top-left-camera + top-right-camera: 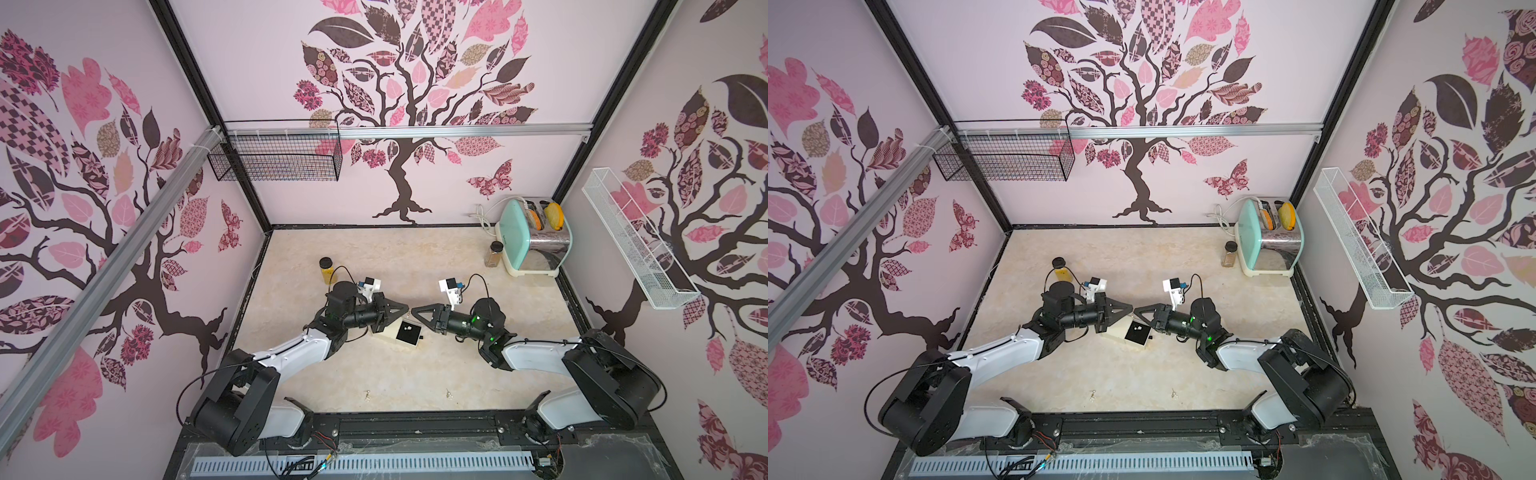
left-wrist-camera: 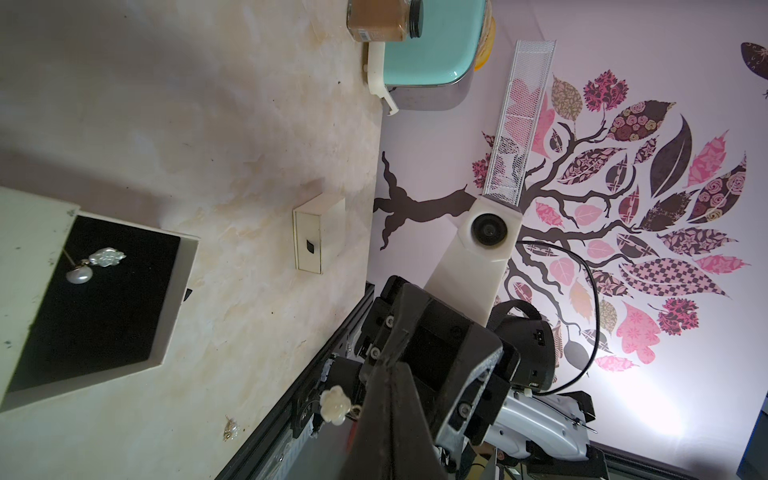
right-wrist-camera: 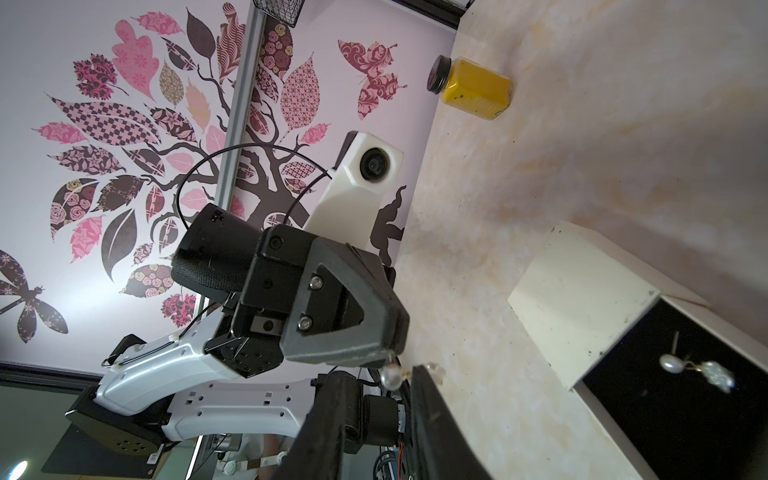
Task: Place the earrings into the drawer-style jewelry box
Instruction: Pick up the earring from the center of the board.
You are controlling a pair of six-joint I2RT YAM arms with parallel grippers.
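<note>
The cream jewelry box (image 1: 388, 332) sits mid-table with its black-lined drawer (image 1: 409, 334) pulled open. One pearl earring (image 2: 95, 264) lies inside it, also visible in the right wrist view (image 3: 698, 368). My left gripper (image 1: 405, 309) is shut on another earring, whose flower-shaped pearl (image 2: 334, 405) dangles from the fingers above the box. My right gripper (image 1: 414, 311) meets it tip to tip with its jaws apart. That dangling earring (image 3: 390, 376) hangs at the mouth of the gap. Two more earrings (image 1: 367, 395) (image 1: 449, 393) lie near the table's front edge.
A mint toaster (image 1: 534, 237) and a brown spice jar (image 1: 494, 253) stand at the back right. A yellow jar (image 1: 326, 269) stands behind my left arm. A second small cream box (image 2: 320, 237), shut, lies near the right wall. Wire baskets (image 1: 278, 156) hang on the walls.
</note>
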